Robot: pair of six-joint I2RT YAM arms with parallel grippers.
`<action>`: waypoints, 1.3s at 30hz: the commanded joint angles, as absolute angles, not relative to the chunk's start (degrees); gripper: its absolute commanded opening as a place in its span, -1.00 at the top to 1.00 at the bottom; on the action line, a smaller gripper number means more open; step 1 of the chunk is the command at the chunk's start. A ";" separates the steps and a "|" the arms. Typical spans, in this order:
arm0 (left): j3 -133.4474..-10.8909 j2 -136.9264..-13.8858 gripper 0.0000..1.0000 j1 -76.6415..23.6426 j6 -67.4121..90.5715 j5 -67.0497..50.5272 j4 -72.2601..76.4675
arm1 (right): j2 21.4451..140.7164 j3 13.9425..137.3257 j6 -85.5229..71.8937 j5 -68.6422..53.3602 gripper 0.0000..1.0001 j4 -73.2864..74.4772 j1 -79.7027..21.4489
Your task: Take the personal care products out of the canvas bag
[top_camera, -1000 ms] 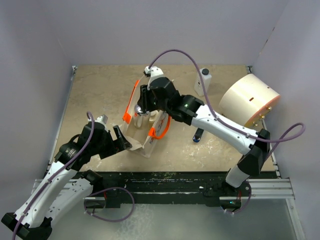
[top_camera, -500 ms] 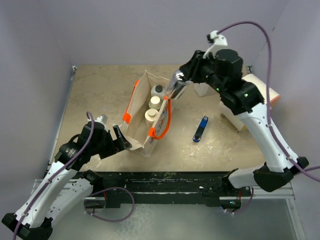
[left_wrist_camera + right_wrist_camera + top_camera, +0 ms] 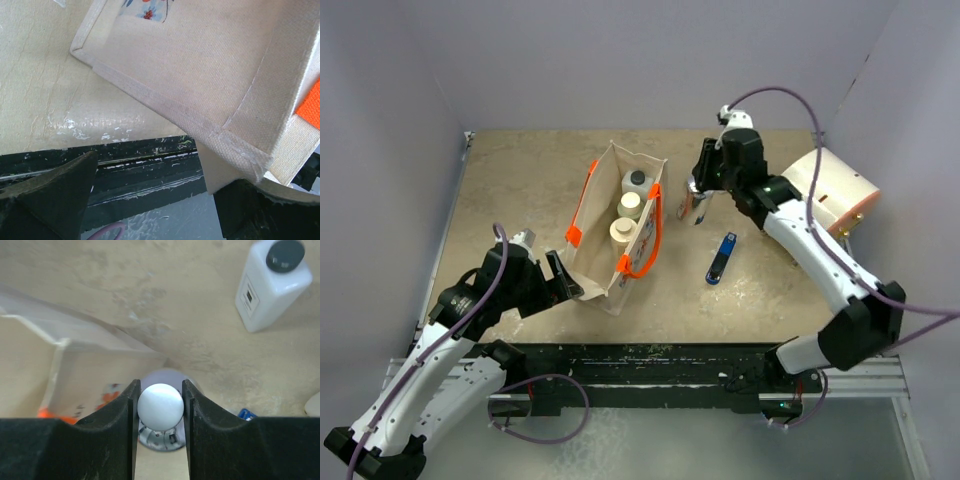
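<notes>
Squeezing one silver-capped bottle point(image 3: 160, 407), the right gripper point(image 3: 160, 390) alone sees one white bottle point(image 3: 272, 287). From the top, three bottles point(image 3: 631, 204) stand in the canvas bag point(image 3: 600, 282); the left gripper point(image 3: 567, 278) is spread.

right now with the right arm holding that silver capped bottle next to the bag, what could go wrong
1. The right gripper clamps the silver-capped bottle only by its rounded top, so it might slip or topple when set down.
2. It is close beside the canvas bag and its orange handle. A sideways move could snag the handle and tip the bag, which has three bottles inside.
</notes>
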State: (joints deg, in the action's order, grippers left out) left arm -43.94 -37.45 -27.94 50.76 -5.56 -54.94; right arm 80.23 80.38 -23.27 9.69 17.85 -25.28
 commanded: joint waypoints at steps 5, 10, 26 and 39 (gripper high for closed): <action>-44.11 -38.28 -0.85 -26.99 48.47 -5.80 -55.90 | 87.48 80.62 -16.26 14.27 1.00 -7.60 -22.45; -43.99 -37.93 -0.85 -26.73 48.49 -5.78 -55.84 | 92.55 80.87 -11.19 10.81 1.00 -17.42 -21.15; -43.94 -38.59 -0.85 -25.25 47.75 -6.97 -55.29 | 105.69 91.99 -4.50 11.16 1.00 -19.47 -18.56; -43.86 -38.32 -0.85 -24.93 47.30 -7.63 -55.02 | 108.91 90.98 -3.14 12.34 0.93 -19.85 -18.11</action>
